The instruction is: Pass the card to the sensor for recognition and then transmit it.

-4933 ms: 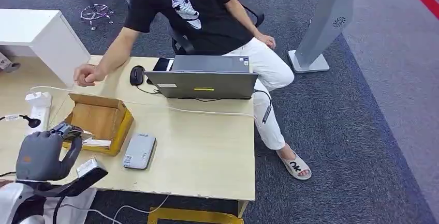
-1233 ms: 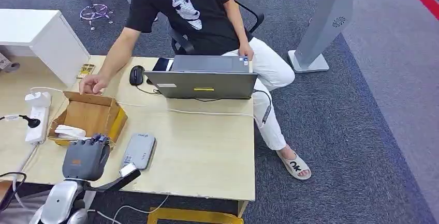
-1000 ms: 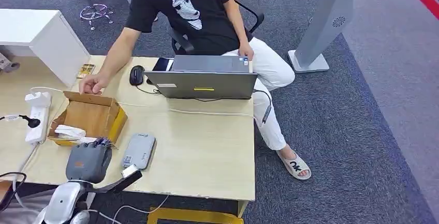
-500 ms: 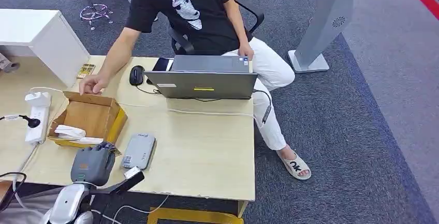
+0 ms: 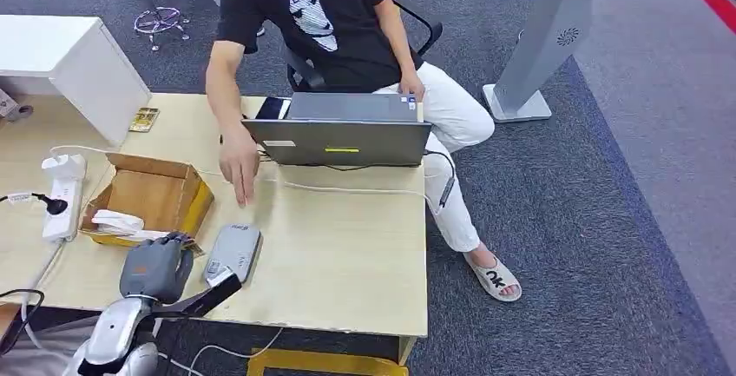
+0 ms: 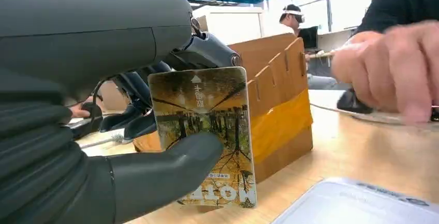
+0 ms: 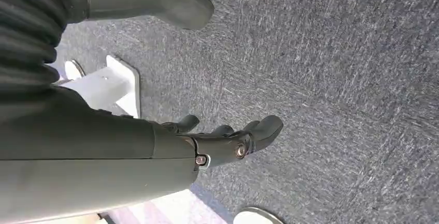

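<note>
Card [image 6: 207,131] in left hand [image 6: 103,131]

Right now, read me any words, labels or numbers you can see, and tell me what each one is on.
Card in the left hand: large letters at one end and small characters near an arrow, unreadable.
Grey sensor: small print, too small.
Laptop: stickers, unreadable.
Person's black shirt: white lettering, blurred.
</note>
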You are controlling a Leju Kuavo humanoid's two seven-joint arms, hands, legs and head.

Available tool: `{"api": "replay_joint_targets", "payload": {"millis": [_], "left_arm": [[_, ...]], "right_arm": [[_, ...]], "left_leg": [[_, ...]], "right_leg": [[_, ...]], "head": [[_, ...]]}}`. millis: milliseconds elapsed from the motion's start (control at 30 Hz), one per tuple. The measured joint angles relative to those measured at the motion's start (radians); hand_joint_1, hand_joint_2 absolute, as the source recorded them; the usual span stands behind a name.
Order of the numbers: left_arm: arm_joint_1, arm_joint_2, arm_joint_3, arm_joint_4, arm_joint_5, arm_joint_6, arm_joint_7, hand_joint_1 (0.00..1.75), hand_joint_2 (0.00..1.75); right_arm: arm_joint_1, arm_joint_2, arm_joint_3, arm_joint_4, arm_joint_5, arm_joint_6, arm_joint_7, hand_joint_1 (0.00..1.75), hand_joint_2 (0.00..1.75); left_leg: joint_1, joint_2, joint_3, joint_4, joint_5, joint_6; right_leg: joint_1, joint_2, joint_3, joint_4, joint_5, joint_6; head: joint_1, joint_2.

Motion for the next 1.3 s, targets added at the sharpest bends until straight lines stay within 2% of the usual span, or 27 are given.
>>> {"api": "replay_joint_targets", "payload": {"millis": [1300], "left_arm": [[-0.036, -0.019, -0.015, 0.044, 0.002, 0.006, 0.009, 1.75, 1.75]], "right_arm": [[0.000, -0.003, 0.008, 0.001, 0.000, -0.013, 0.009, 0.00, 1.75]], "left_leg": [[0.000, 0.000, 0.000, 0.000, 0.000, 0.000]], "right_leg": [[0.000, 0.000, 0.000, 0.000, 0.000, 0.000]], "head": [[0.000, 0.000]]}}
